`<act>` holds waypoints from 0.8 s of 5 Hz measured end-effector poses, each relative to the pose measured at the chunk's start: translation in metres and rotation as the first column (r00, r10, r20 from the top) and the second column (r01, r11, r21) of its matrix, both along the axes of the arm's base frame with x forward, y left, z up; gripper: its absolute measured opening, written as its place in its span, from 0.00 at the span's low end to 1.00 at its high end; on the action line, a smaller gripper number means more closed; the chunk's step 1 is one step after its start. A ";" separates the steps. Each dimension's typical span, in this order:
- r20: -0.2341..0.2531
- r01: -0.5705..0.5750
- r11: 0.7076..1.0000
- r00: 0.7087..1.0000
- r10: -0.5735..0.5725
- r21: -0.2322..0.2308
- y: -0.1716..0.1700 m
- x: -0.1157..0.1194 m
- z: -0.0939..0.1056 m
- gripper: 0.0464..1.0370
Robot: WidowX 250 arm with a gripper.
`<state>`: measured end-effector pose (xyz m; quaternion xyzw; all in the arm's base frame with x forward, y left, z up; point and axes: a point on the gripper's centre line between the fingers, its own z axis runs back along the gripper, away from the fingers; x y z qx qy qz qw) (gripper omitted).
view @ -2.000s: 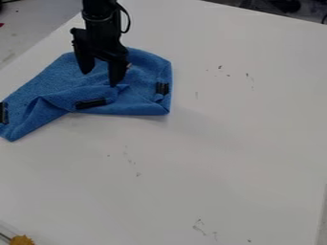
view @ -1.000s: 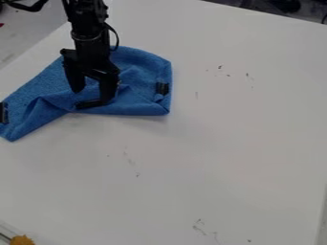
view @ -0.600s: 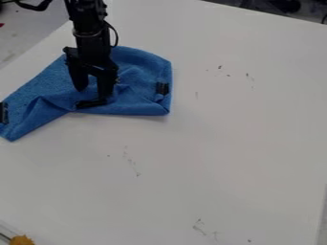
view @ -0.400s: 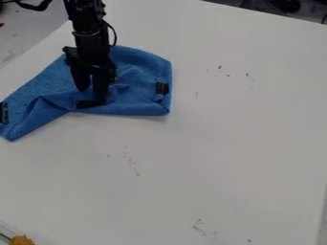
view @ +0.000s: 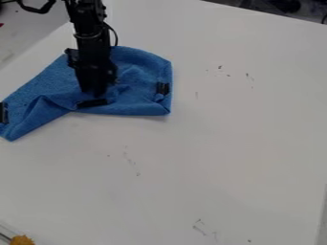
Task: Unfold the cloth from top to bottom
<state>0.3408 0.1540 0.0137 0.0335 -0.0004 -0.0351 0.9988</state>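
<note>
Blue cloth: one soft, folded piece with a slightly fuzzy surface point(view: 137, 98), lying on the white counter point(view: 223, 153) in the upper left of the view, its wide end to the right and a narrower flap running down to the left edge.
Cloth's long axis: slanting from lower left to upper right, crossing beneath the fingers.
Cloth from fingers: directly under the black two-finger gripper's fingers point(view: 94, 92), spreading to both sides; its lower edge lies just beyond the tips, toward the bottom of the view.
Fingers: close together, tips down at the cloth; whether a layer is pinched between them I cannot tell.
Middle strip: short, black, flat point(view: 91, 103), just below the fingertips, close to the cloth's lower edge.
Nearer arm: the single black robot arm point(view: 93, 45), coming in from the upper left, so no choice of side.
Coming move: likely a lift of the top layer near that strip, then a pull toward the bottom of the view; a shallow pinch could slip, a deep one could drag the whole cloth.
Count: one cloth, three black strips on it (left end, middle, right end), one arm, one pair of fingers.
</note>
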 end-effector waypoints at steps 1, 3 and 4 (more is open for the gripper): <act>0.003 0.013 1.000 1.000 -0.013 -0.002 -0.001 0.001 0.000 0.65; 0.031 0.011 1.000 0.999 -0.011 -0.002 0.001 0.005 0.000 0.51; 0.031 0.015 1.000 0.999 -0.015 0.001 0.003 0.004 0.000 0.23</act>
